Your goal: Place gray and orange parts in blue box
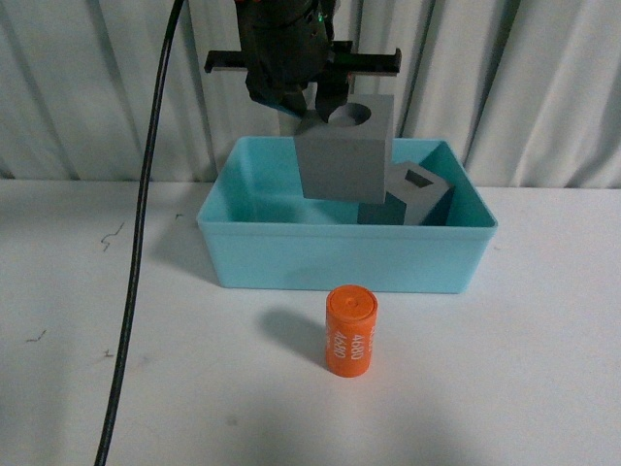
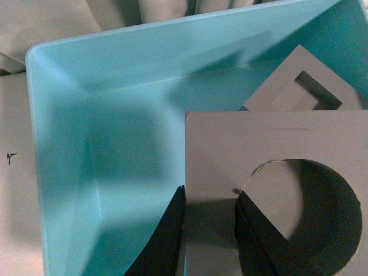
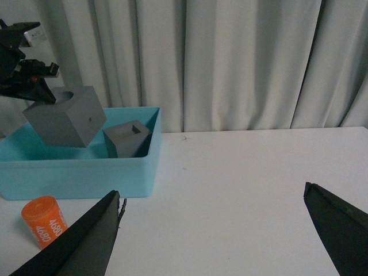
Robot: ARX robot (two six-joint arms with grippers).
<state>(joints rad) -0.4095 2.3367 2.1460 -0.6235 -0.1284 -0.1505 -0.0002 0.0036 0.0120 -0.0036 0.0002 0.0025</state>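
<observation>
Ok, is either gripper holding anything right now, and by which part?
The left gripper holds the gray cube with the round hole by its wall, one finger inside the hole, one outside. The right gripper is open and empty.

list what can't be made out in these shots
- Front view: square-hole cube base, hidden behind round-hole cube and box wall.
- Left wrist view: round-hole cube's far sides, cut off by frame edge.
- Right wrist view: left gripper, partly cut off by frame edge.
</observation>
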